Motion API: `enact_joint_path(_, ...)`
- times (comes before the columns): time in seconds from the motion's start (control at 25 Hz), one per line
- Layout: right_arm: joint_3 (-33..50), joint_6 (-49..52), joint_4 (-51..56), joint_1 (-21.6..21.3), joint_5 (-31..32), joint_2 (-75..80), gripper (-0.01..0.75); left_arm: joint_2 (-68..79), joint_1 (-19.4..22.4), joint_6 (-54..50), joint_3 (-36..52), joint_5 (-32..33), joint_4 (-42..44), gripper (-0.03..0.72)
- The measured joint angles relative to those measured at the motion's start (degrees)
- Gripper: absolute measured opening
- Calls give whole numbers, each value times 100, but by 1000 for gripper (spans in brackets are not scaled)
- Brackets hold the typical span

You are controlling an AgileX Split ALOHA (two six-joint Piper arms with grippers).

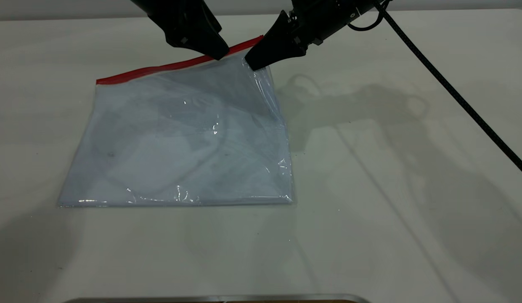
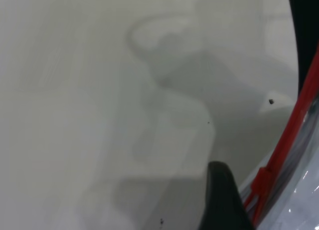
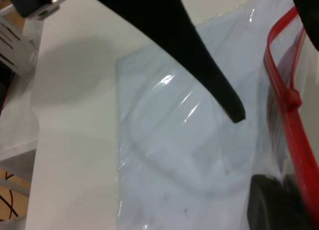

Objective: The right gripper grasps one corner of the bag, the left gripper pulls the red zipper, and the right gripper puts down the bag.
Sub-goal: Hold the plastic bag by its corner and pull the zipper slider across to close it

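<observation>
The right hand (image 1: 253,63) pinches the lifted corner of the bag (image 1: 181,139). The left hand (image 1: 218,54) is at the red zipper (image 1: 168,67) just beside it, its grip unclear; pull and set-down remain.

White table (image 1: 370,210), soft shadows across it, pale wall (image 1: 75,8) behind

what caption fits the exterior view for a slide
Right gripper lifts a corner of the bag while left gripper meets the red zipper.

Both arms are cut off by the exterior view's top edge. The left gripper (image 1: 216,52) hides part of the red zipper (image 1: 160,69), and its grip cannot be judged. The bag (image 1: 181,139) runs past both wrist views' edges.
</observation>
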Motion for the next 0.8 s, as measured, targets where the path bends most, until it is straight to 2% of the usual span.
enact_joint_path(0.2,0,0,-16,0,5,0,26,48,0,34,0,-5,-14,453)
enact_joint_path(0.52,0,0,-16,0,4,0,26,48,0,41,-1,-5,-21,284)
enact_joint_path(0.64,0,0,-16,0,4,0,26,48,0,41,-1,-5,-21,252)
enact_joint_path(0.8,0,0,-16,0,4,0,26,48,0,41,-1,-10,-21,247)
